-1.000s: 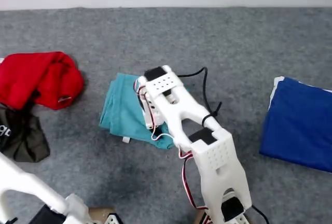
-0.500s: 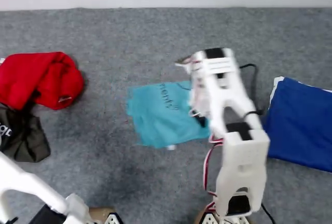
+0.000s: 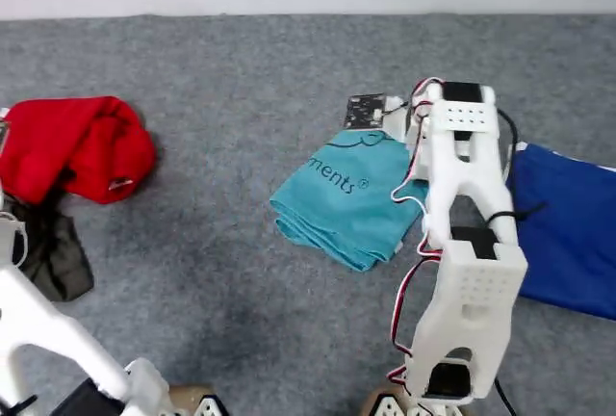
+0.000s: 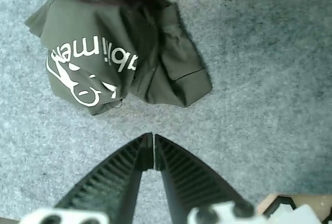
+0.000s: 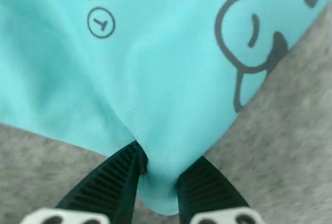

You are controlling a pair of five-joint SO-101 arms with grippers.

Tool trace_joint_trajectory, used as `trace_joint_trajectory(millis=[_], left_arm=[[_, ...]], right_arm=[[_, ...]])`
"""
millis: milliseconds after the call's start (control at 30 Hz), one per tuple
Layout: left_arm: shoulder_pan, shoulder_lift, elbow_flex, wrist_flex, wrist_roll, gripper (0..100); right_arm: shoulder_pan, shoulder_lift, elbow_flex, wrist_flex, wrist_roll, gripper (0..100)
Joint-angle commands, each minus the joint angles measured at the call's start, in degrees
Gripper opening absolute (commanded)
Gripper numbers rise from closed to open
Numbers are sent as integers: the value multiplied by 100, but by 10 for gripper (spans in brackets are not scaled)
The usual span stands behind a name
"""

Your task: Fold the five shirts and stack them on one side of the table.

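Since a second ago my right gripper (image 5: 155, 175) has dragged the teal shirt (image 3: 342, 199) across the worktop (image 3: 192, 272); it now lies near the blue shirt (image 3: 568, 233). That gripper is clamped on a pinch of its cloth. I judge it soft and light. It bunches and trails, so an edge holds best. My left gripper (image 4: 154, 151), fingers together and empty, hangs over the olive shirt (image 4: 114, 53), which lies beside the red shirt (image 3: 77, 146), touching it.

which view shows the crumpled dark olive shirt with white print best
The left wrist view: the crumpled dark olive shirt lies nearly whole ahead of the shut left gripper. The high view catches a strip at the left edge; the right wrist view faces the teal shirt.
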Motion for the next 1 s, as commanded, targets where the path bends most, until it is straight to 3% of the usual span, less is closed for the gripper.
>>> trace_joint_trajectory(millis=[0, 167, 467, 600, 700, 967], left_arm=[[26, -202, -31, 44, 35, 16], [9, -202, -31, 44, 35, 16], [26, -202, -31, 35, 26, 16], [35, -202, -31, 9, 9, 16], [18, -202, -31, 9, 0, 16], [44, -158, -40, 9, 0, 16]], right_arm=[[-180, -549, -378, -180, -712, 35], [-189, -954, -396, 356, -2312, 181], [-778, -1622, -396, 1930, -7297, 177], [-1138, -1631, -193, 2510, -9020, 146], [-1174, -1622, 334, 2492, -9363, 9], [-1182, -1604, 1820, 1982, -9609, 8]])
